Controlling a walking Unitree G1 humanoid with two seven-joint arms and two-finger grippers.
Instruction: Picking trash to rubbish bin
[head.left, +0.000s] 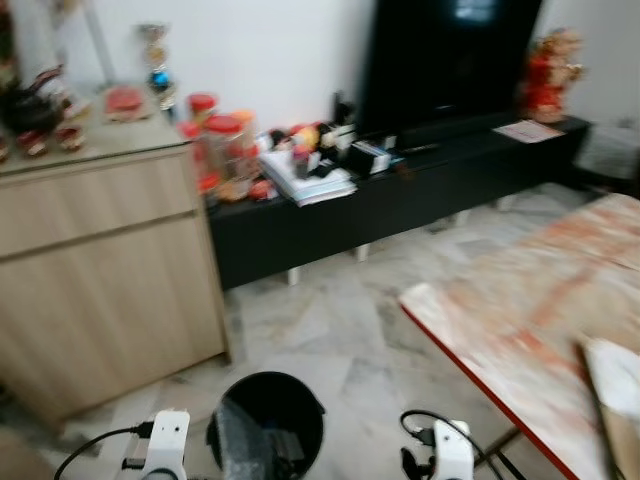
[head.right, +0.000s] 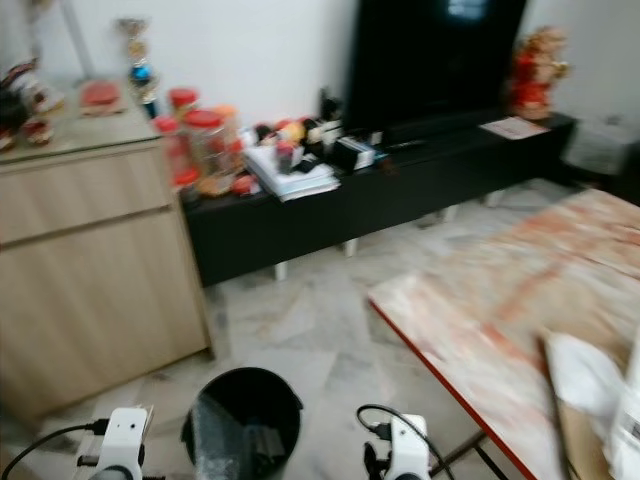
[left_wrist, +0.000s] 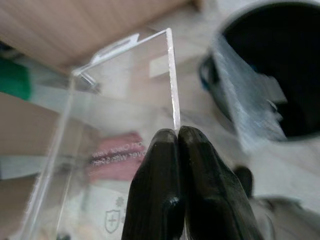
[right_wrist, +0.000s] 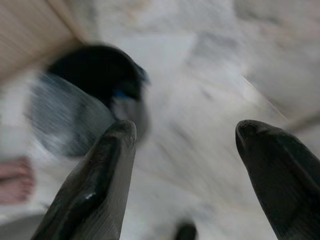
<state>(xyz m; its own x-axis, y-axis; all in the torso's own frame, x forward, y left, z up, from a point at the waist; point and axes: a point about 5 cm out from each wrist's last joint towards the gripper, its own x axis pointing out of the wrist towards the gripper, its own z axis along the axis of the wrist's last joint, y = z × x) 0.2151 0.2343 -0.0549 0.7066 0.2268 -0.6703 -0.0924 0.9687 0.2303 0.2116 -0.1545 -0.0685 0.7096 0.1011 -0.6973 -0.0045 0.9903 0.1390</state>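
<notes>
Clear plastic packaging (left_wrist: 120, 115) was pinched at its edge by the left tool (left_wrist: 178, 131), just beside the black rubbish bin (left_wrist: 280, 70) on the marble floor (head.left: 330, 330). Right tool (right_wrist: 185, 131), fingers spread apart, hung near the bin.

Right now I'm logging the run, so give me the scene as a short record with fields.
left pincer: shut on clear plastic container
right pincer: open, holding nothing, above the marble floor
bin: round black rubbish bin on the floor between both arms
surroundings: wooden cabinet at left, red-edged table at right
</notes>
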